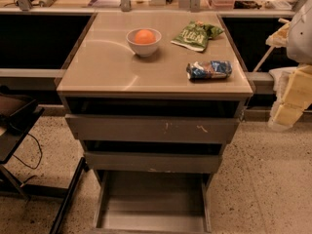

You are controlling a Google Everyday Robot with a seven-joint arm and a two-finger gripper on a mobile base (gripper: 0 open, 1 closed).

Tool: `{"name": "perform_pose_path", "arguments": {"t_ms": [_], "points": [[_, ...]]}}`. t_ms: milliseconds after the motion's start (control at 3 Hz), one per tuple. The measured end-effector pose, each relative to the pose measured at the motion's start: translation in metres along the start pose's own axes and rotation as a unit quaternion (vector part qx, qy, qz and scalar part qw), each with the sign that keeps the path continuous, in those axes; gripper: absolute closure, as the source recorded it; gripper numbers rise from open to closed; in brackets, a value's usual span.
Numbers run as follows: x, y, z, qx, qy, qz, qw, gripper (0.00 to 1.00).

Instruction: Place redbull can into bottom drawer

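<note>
**Status: can on cabinet top, bottom drawer open**

We locate the redbull can (208,69) lying on its side on the cabinet top (107,67), near the front right corner. It sits apart from the green snack bag (195,35) behind it and the white bowl (144,43) to its left. The bowl holds an orange (145,36).

The bottom drawer (151,213) is pulled out toward the camera, its flat grey floor exposed between thin side rails. The two upper drawers (152,129) project less.

The gripper (290,101) hangs at the right edge of the view, beside the cabinet and well apart from the can. It is fully open; it holds nothing that we can see.
</note>
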State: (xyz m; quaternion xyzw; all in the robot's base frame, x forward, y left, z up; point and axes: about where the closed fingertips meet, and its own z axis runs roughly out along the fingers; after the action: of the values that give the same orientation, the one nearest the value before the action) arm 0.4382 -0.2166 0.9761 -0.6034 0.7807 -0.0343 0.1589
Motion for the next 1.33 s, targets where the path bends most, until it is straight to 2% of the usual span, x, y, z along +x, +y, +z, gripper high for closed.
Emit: {"name": "perform_pose_path", "arguments": {"t_ms": [333, 667, 1000, 1333], "points": [[-0.001, -0.002, 0.0, 0.002, -0.001, -0.001, 1.0, 0.0], [-0.016, -0.026, 0.01, 0.006, -0.011, -0.017, 0.9998, 0.0], [-0.037, -0.053, 0.028, 0.006, -0.034, -0.026, 0.9991, 0.0], [-0.05, -0.078, 0.049, 0.003, -0.05, -0.026, 0.9984, 0.0]]}}
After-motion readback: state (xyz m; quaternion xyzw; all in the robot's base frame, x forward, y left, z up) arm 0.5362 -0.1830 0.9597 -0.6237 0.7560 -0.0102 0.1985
